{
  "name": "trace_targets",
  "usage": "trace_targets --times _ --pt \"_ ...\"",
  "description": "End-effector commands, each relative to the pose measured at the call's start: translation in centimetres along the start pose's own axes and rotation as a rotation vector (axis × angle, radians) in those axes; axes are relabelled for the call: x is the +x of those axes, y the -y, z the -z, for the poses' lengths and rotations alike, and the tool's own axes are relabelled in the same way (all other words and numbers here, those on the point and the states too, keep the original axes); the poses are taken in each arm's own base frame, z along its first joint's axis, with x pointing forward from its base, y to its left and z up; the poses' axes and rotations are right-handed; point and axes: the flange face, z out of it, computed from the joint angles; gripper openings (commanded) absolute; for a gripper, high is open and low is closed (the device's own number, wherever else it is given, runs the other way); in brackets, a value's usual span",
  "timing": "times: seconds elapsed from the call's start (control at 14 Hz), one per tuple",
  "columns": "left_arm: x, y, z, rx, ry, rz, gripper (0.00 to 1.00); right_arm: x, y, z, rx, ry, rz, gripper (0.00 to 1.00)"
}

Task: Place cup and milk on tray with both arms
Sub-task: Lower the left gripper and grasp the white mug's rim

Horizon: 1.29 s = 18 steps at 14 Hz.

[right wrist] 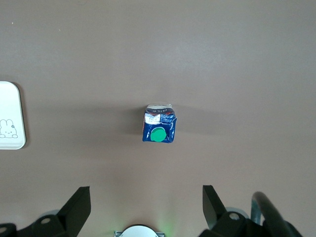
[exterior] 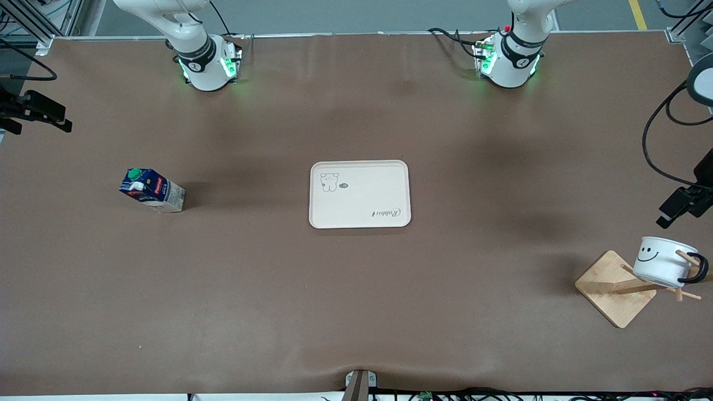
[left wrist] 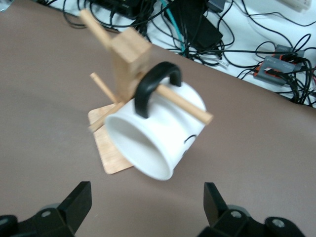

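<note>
The cup [exterior: 663, 267] hangs by its black handle on a peg of a wooden stand [exterior: 613, 289] near the left arm's end of the table, close to the front camera. In the left wrist view the cup [left wrist: 158, 143] points its mouth at my left gripper [left wrist: 147, 197], which is open, empty and short of it. The milk [exterior: 151, 190] stands upright toward the right arm's end. My right gripper [right wrist: 145, 197] is open and empty, high over the table, with the milk [right wrist: 159, 129] below. The tray [exterior: 362, 206] lies mid-table with nothing on it; its edge shows in the right wrist view [right wrist: 10, 108]. Both grippers show in the front view.
The stand's post and pegs [left wrist: 129, 54] stick out around the cup. Cables and small boxes [left wrist: 276, 69] lie past the table edge by the stand. My black grippers with cables hang over both table ends [exterior: 685, 200] [exterior: 33, 111]. The arm bases [exterior: 206, 67] [exterior: 509, 64] stand along the back.
</note>
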Motion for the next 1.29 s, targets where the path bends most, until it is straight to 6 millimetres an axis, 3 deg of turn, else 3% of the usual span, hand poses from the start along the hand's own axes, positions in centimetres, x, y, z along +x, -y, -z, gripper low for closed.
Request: trace_targets --times 0.0,0.57,1.07,1.21 --pt "0.2 0.0 -1.6 -0.012 -0.024 0.022 1.0 0.1 0.1 0.5 0.007 0.0 0.002 1.0" --pt "1.6 -1.2 -4.0 -0.03 -0.059 0.002 0.97 0.1 -0.1 0.4 0.008 0.003 -0.003 1.0" --pt "3.0 -1.7 -5.5 -0.037 -0.067 -0.023 0.81 0.1 -0.2 0.5 0.007 0.002 -0.005 1.0" --pt "2.9 -2.1 -5.7 -0.039 -0.064 -0.027 0.7 0.1 -0.2 0.5 0.007 0.002 -0.003 1.0"
